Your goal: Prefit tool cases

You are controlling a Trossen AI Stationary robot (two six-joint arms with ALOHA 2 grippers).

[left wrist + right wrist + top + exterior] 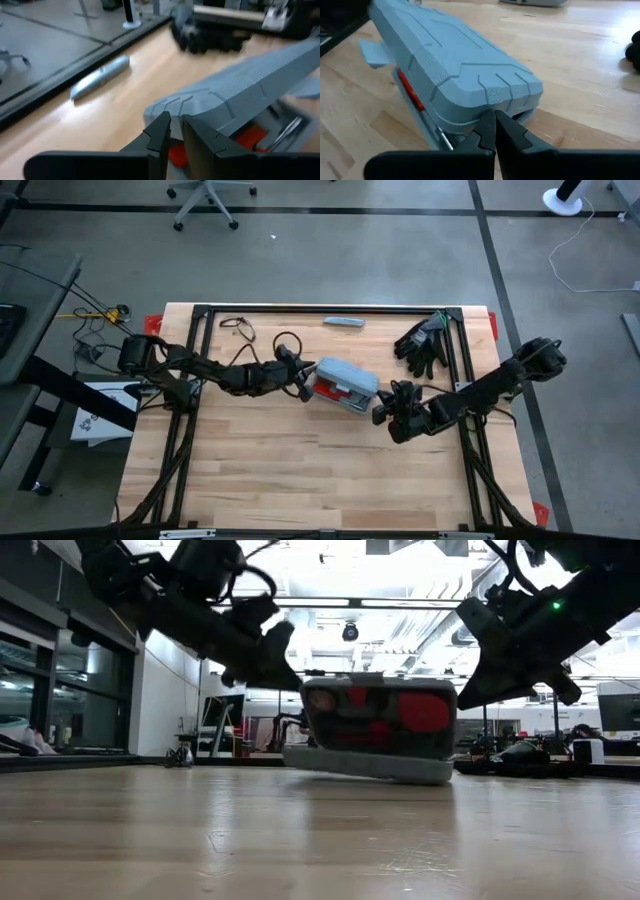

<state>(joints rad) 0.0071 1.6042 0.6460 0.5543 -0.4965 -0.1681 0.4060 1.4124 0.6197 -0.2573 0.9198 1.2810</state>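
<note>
The blue-grey tool case (345, 383) lies near the table's middle with its base (365, 765) on the wood. Its lid (240, 90) stands partly raised, and red-handled tools (425, 712) show in the opening on the near side. My left gripper (305, 383) is at the case's left end, its fingers nearly together at the lid's corner. My right gripper (381, 412) is shut at the case's right end. My left gripper has the left corner of the lid's rim (167, 111) at its fingertips (160, 134), with only a narrow gap between the fingers. They come slanting down from the table's left. The fingers themselves hide the exact place of contact. The lid stays raised off the base. My right gripper touches the right end of the case with its shut fingertips (489, 127), against the raised lid's corner (507, 97), well above the base. It comes slanting down from the table's right. The base stays on the table.
A slim grey bar (343, 322) lies near the far edge, black gloves (425, 345) at the far right, and a pair of glasses at the far left. Black frame rails (330, 309) border the wooden table. Bare wood lies on the near side.
</note>
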